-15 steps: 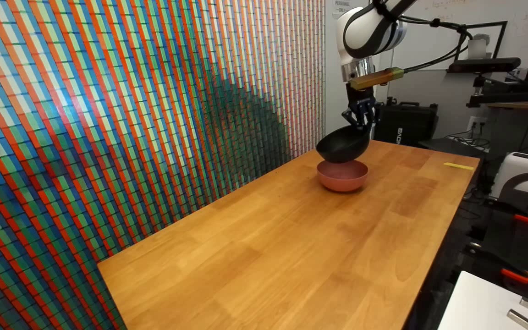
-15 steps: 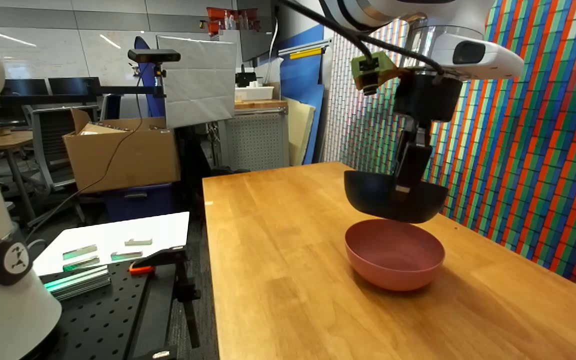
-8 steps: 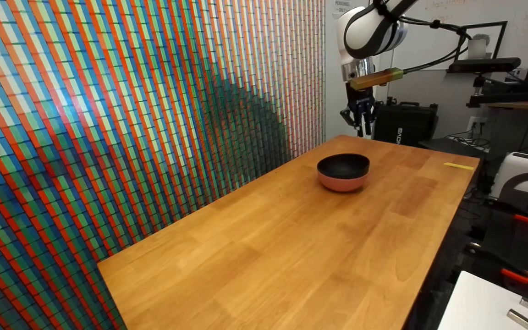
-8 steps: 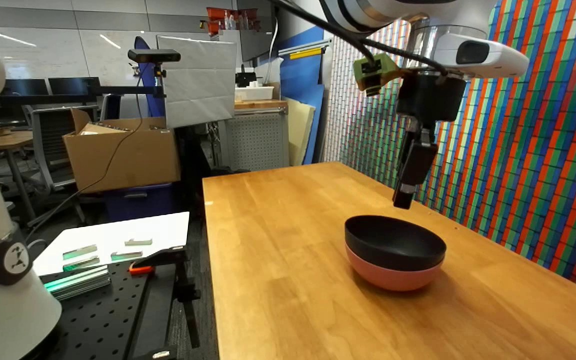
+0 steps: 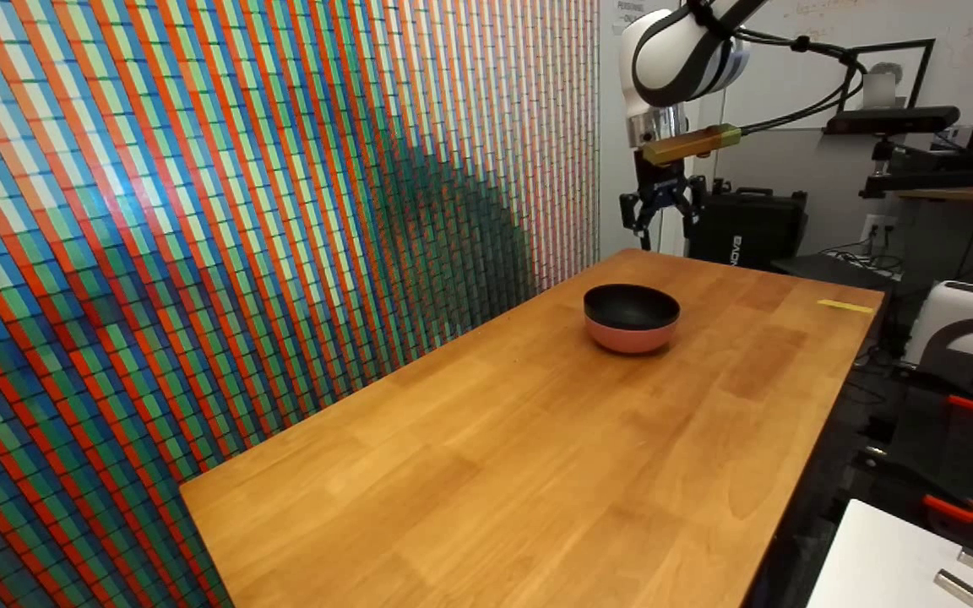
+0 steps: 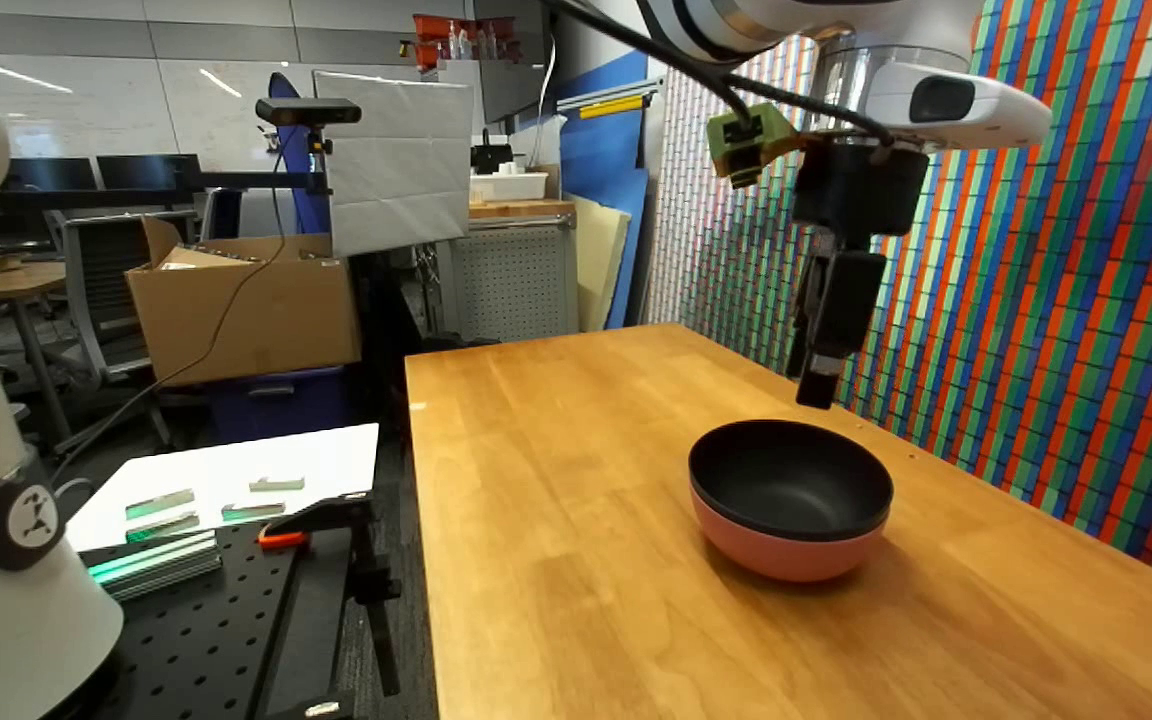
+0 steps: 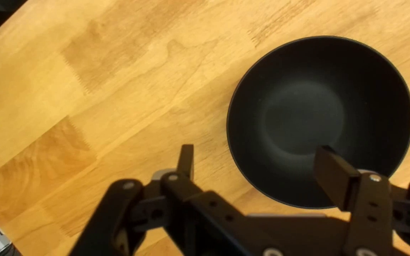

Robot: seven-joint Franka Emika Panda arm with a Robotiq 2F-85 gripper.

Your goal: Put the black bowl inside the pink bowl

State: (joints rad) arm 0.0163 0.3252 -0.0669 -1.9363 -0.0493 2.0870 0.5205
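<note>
Black bowl, one: seated upright inside the pink bowl, its rim seen above it in both exterior views. Pink bowl, one: set on the wooden table. Gripper, one: held above and to one side of the pink bowl, fingers spread apart, clear of both bowls. Yellow strip: laid on the table, well apart from the pink bowl.
</note>
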